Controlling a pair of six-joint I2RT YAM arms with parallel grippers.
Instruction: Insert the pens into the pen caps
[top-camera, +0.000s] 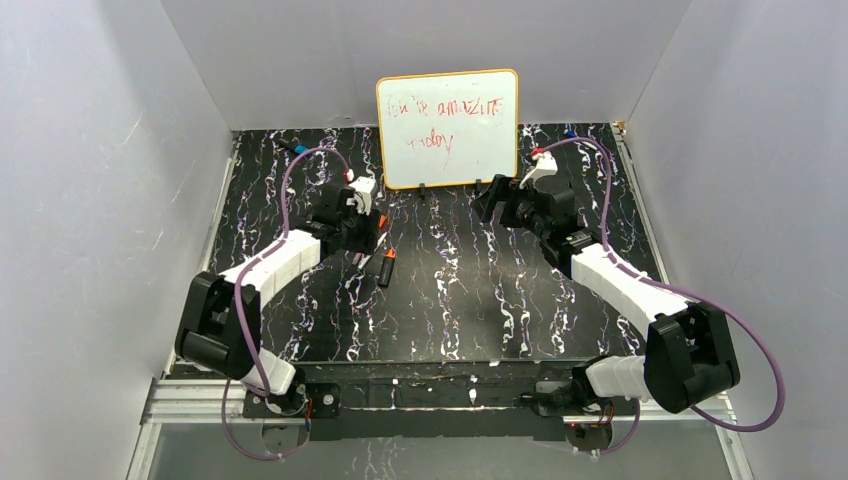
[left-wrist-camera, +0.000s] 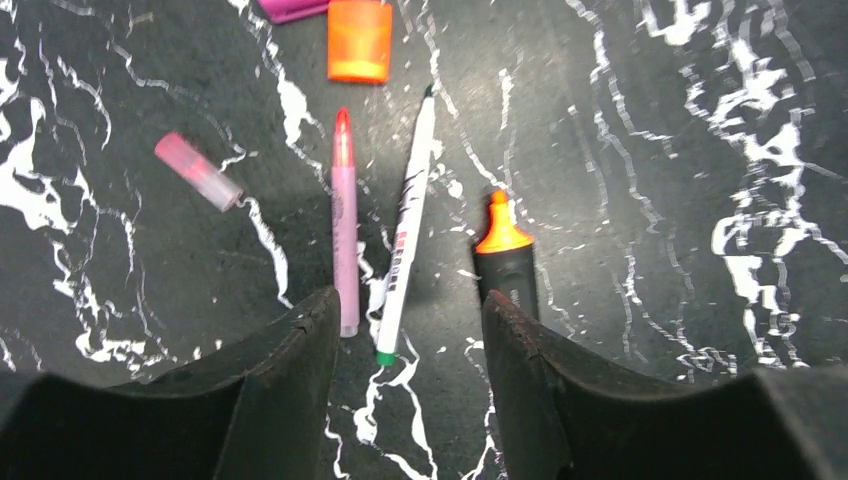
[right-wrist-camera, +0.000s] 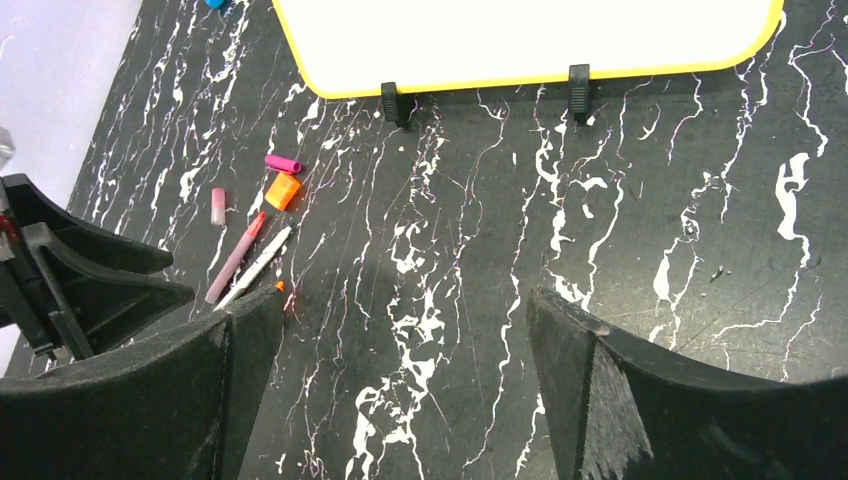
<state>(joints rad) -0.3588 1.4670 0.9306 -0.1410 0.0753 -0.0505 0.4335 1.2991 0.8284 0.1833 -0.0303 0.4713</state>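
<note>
Pens (top-camera: 386, 268) lie on the table (top-camera: 480, 300) just nearside of the orange cap (top-camera: 382, 220). Left wrist: pink pen (left-wrist-camera: 345, 230), white pen (left-wrist-camera: 405, 240) and black marker (left-wrist-camera: 505, 268) rest uncapped near that orange cap; the left gripper (left-wrist-camera: 410, 300) has its fingers (left-wrist-camera: 290, 400) half open and closing, straddling the white pen's tail. Right wrist: the right gripper (right-wrist-camera: 405, 300) gapes empty, well right of the orange cap.

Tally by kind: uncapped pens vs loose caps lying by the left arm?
Pens: 3 (pink pen, white pen, black pen)
Caps: 3 (pink cap, orange cap, purple cap)
Total: 6
</note>
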